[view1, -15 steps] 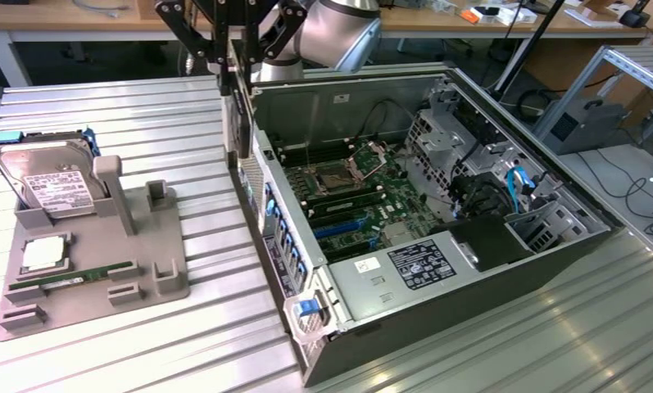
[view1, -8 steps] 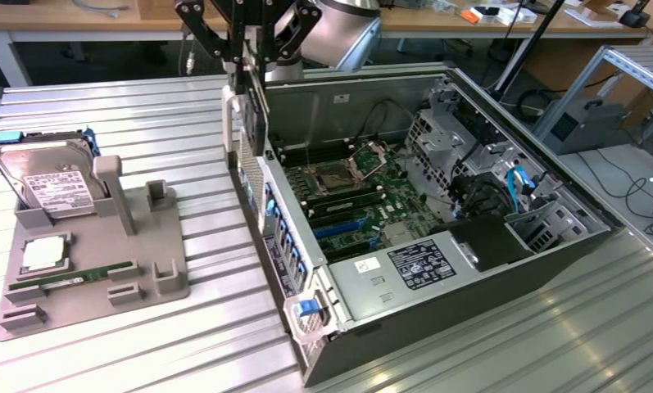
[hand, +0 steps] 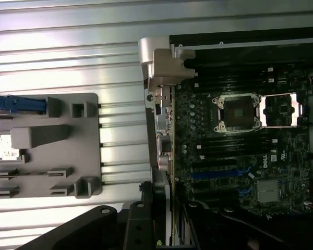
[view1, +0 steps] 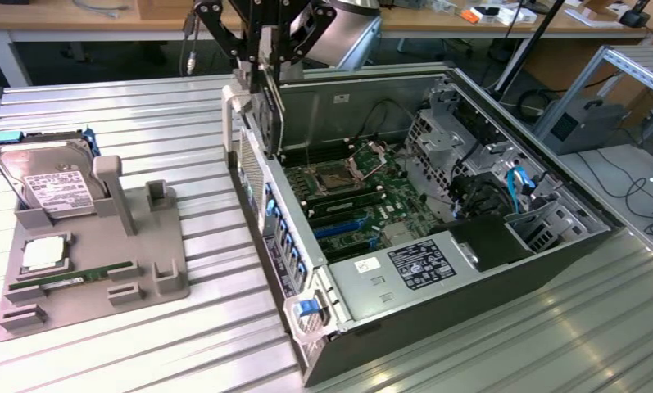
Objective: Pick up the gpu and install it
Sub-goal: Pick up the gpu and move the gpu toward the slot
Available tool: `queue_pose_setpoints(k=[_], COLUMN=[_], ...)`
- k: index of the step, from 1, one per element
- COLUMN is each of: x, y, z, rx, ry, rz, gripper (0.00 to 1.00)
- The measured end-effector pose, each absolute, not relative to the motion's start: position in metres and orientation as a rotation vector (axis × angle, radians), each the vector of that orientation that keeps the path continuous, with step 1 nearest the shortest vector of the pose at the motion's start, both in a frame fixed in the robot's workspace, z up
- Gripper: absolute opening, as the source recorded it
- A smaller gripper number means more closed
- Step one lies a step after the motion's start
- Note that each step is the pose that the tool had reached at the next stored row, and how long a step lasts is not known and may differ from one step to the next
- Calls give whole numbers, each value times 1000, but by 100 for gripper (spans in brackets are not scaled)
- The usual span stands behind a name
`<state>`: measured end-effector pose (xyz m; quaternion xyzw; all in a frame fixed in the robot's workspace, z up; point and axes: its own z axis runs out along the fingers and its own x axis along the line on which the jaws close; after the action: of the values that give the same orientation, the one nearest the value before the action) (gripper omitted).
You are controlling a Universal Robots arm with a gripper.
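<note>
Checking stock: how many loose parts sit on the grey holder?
3: the hard drive propped up at the back, the processor chip in the middle, the memory stick in front.

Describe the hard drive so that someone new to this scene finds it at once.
Start at the open computer case, then go to the grey parts tray beside it on the exterior view's left. At the tray's far end the hard drive leans in a blue cradle; it alone is silver with a white label, unlike the flat green memory stick.
</note>
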<state>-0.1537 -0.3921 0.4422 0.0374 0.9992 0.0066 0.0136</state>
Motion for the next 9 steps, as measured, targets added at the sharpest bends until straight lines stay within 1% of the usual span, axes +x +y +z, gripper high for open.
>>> queue_pose_setpoints(k=[9], x=[-143], y=[-392], z=[442], rx=[116], ry=[3112], rz=[20], gripper=[27])
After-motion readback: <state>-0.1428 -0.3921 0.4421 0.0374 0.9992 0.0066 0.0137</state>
